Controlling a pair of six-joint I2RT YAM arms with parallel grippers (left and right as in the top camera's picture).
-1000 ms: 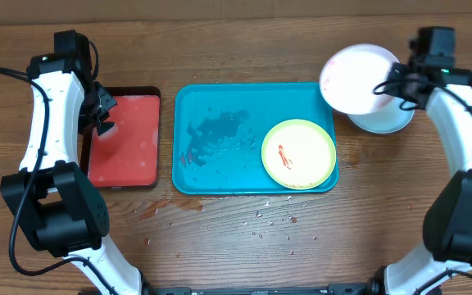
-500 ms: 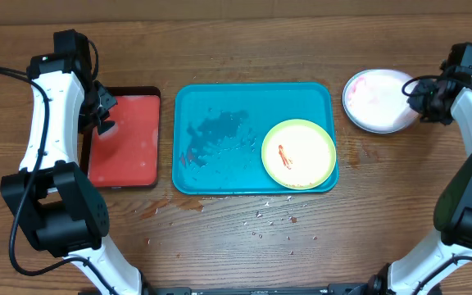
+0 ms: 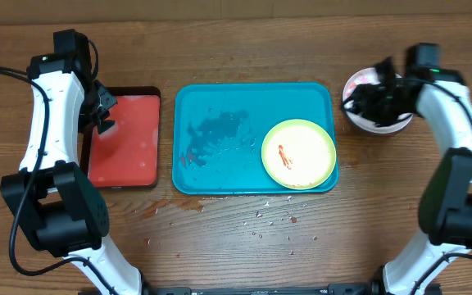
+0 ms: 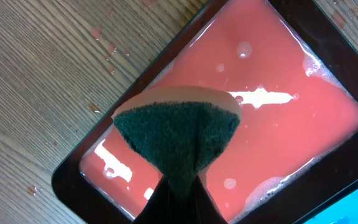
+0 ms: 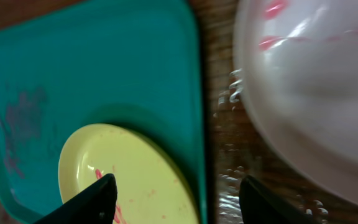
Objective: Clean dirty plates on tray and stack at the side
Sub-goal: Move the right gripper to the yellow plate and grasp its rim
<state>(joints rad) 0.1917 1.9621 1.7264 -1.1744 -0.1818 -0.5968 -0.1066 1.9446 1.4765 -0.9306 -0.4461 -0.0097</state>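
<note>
A yellow-green plate (image 3: 299, 153) with a red sauce streak lies at the right end of the teal tray (image 3: 220, 106). A white plate (image 3: 381, 125) with pink smears rests on the table to the right of the tray. My right gripper (image 3: 369, 97) hovers over that plate's left part, blurred. In the right wrist view the right gripper (image 5: 182, 200) is open and empty, above the tray rim (image 5: 194, 93), between the yellow-green plate (image 5: 126, 174) and the white plate (image 5: 316, 87). My left gripper (image 4: 180, 190) is shut on a green sponge (image 4: 179, 134).
A smaller dark-rimmed red tray (image 3: 125, 139) holding soapy pink liquid (image 4: 272, 130) sits left of the teal tray, under the left gripper (image 3: 103, 111). Water drops are scattered over the wood in front of the teal tray (image 3: 273, 220).
The right gripper set the white plate down at the right, opened, and swung left toward the teal tray. The left arm has not moved.
</note>
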